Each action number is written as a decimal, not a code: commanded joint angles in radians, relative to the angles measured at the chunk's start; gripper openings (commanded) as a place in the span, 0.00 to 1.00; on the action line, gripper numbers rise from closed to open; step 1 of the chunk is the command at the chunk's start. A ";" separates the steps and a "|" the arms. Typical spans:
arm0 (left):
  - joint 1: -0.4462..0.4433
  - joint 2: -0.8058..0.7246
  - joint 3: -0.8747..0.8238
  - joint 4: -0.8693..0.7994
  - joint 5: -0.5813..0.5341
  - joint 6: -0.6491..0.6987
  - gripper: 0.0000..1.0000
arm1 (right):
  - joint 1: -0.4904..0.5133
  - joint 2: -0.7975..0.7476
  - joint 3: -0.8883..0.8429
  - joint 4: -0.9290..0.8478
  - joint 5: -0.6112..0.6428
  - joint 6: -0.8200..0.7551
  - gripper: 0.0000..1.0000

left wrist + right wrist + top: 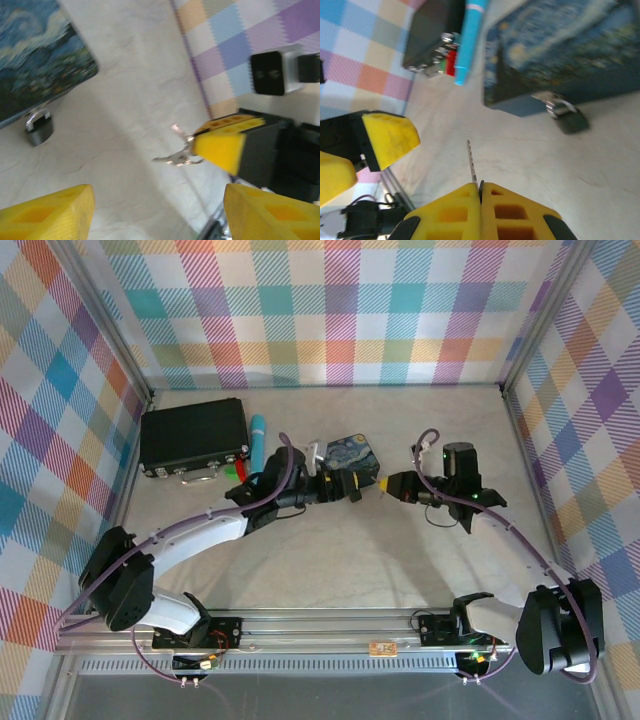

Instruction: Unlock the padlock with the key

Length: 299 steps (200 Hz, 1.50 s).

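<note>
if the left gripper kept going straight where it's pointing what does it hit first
Probably the key sticking out of the right gripper, dead ahead of the left gripper; depth is unclear.

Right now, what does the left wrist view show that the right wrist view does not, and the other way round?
Left wrist view: a black-faced silver block above the right gripper. Right wrist view: the black case with the light-blue cylinder beside it. Both: the padlock at the painted box's edge, the key pinched in the shut right gripper, and the open left gripper.
</note>
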 commanded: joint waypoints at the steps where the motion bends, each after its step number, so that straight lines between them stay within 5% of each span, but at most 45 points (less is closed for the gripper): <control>1: -0.027 0.047 -0.043 0.067 -0.124 -0.055 0.68 | -0.008 -0.033 -0.024 -0.133 0.120 -0.031 0.00; 42: -0.058 0.173 -0.017 0.114 -0.189 -0.081 0.70 | -0.013 -0.100 -0.035 -0.219 0.261 -0.039 0.00; 125: -0.035 0.347 0.127 -0.022 -0.369 -0.052 0.76 | -0.030 -0.166 -0.104 -0.203 0.305 -0.033 0.00; 192: 0.044 0.440 0.218 -0.031 -0.377 0.056 0.77 | -0.032 -0.121 -0.068 -0.168 0.266 -0.059 0.00; 227: 0.032 0.432 0.177 0.031 -0.282 0.085 0.76 | -0.031 -0.056 -0.060 -0.105 0.217 -0.053 0.00; 299: -0.010 0.525 0.134 0.161 -0.328 0.106 0.71 | -0.033 -0.022 -0.040 -0.110 0.172 -0.074 0.00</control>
